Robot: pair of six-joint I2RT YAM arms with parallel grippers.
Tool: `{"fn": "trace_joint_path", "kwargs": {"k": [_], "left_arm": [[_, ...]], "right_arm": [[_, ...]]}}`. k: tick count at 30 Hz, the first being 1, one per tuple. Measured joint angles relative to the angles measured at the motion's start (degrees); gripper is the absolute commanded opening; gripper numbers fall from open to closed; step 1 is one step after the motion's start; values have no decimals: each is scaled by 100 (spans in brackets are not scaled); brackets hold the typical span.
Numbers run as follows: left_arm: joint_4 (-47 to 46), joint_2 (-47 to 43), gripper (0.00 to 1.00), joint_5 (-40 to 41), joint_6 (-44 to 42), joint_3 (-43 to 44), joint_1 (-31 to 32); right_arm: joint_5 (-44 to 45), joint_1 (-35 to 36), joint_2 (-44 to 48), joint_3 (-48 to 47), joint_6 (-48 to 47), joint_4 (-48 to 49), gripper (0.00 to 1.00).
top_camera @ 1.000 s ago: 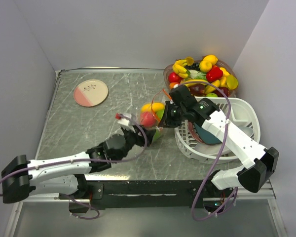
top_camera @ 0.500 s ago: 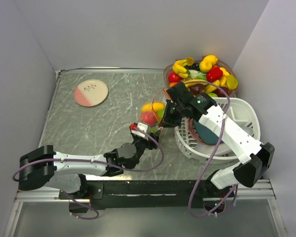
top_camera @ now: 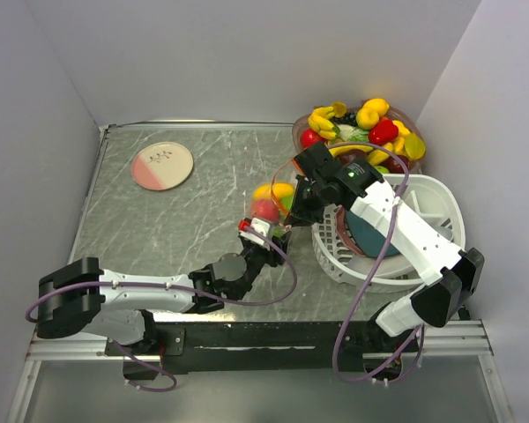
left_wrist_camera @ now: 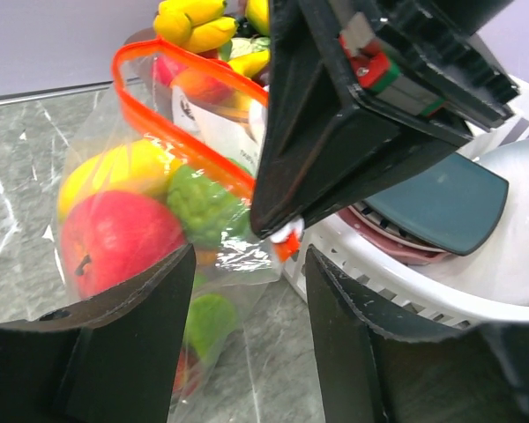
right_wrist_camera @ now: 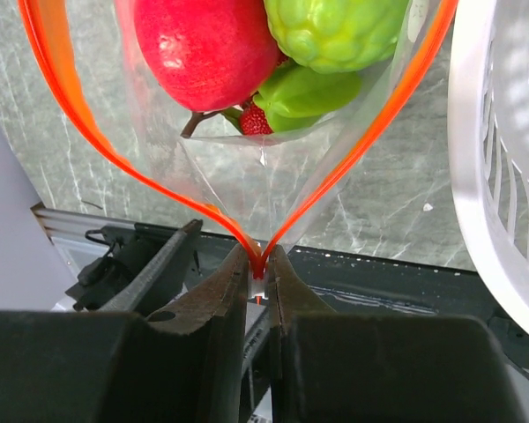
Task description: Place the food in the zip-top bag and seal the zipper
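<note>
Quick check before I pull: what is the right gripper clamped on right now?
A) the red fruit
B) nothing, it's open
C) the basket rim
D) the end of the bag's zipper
D: in the right wrist view the right gripper is shut on the zipper where its two orange strips meet, with the zip-top bag open-mouthed beyond.

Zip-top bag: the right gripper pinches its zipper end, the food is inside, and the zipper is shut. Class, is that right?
No. The zipper is open: the right wrist view shows its strips spread apart above the right gripper. The rest holds.
</note>
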State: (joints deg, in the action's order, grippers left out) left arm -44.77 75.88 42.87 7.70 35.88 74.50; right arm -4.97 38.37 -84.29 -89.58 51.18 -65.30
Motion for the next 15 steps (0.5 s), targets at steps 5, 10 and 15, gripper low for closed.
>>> {"fn": "trace_joint_path", "kwargs": {"k": [5,10,15], "left_arm": [[0,136,48,-83,24,103,2],[-7,275,38,-52,48,160,2],[-9,350,23,7,50,184,2]], "right_arm": [[0,0,-17,-33,22,-22,0],[-2,0,-22,-33,24,-35,0],[-2,0,-22,-33,39,-31,0]]}}
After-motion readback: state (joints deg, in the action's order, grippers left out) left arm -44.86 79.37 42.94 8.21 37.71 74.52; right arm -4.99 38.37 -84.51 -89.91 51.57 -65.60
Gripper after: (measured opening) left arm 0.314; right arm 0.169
